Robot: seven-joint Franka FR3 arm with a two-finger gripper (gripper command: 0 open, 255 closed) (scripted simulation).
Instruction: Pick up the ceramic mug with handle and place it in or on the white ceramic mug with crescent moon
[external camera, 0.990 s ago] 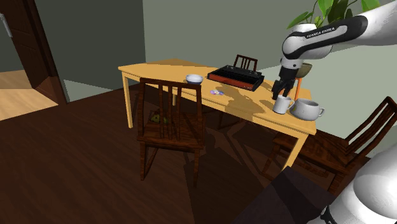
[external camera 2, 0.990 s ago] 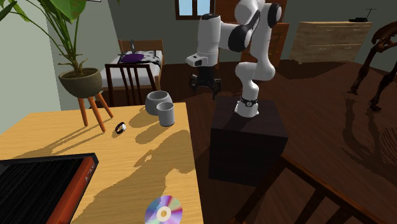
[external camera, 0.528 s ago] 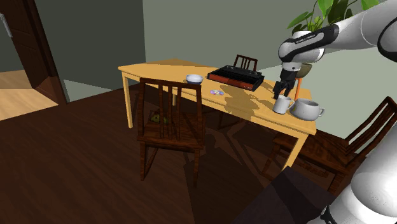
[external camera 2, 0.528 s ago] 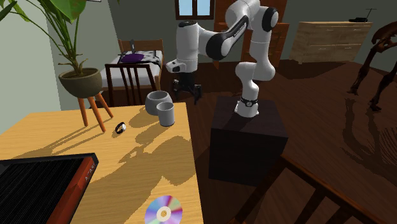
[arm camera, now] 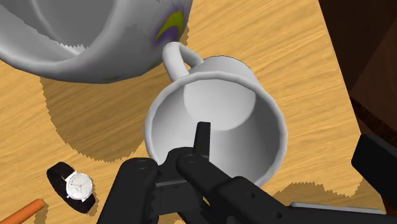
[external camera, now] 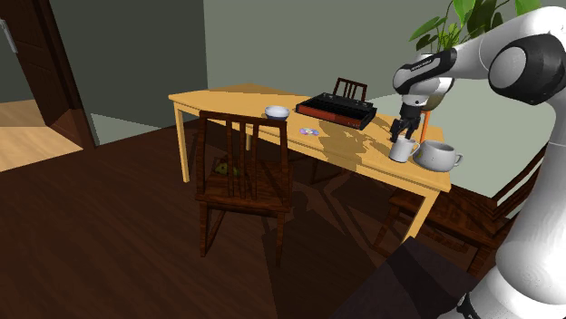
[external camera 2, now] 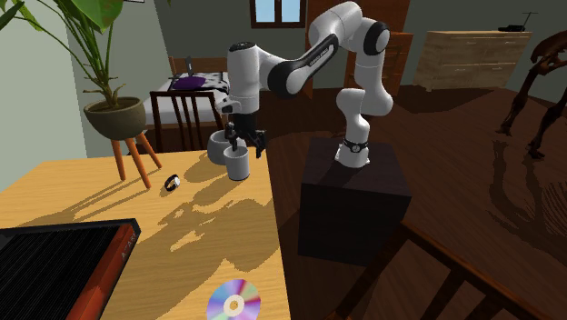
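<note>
Light wooden counter (external camera: 227, 101) on dark plank floor (external camera: 109, 227), grey-green walls behind; dark wooden chairs (external camera: 245, 193) drawn up along it. On the counter: black-and-red flat box (external camera: 337, 111), small white bowl (external camera: 277, 112), shiny disc (external camera 2: 233, 300), potted plant (external camera 2: 114, 116) on an orange-legged stool. Toward the end nearest the dark stand (external camera 2: 350, 205): small pale mug with handle (external camera 2: 237, 164), upright, just beside the larger white mug (external camera 2: 218, 145). Black gripper (external camera 2: 247, 144) at the small mug's rim, fingers open astride its wall, holding nothing. From the wrist: handle (arm camera: 177, 57) turned toward the larger mug's yellow-green crescent (arm camera: 170, 27), wristwatch (arm camera: 74, 186) lying on the wood near both mugs. From the second exterior: pale dresser (external camera 2: 472, 59) and a window (external camera 2: 273, 9) far back beyond the arm. From the shoulder: strip of lighter floor (external camera: 27, 136) at that view's left edge.
</note>
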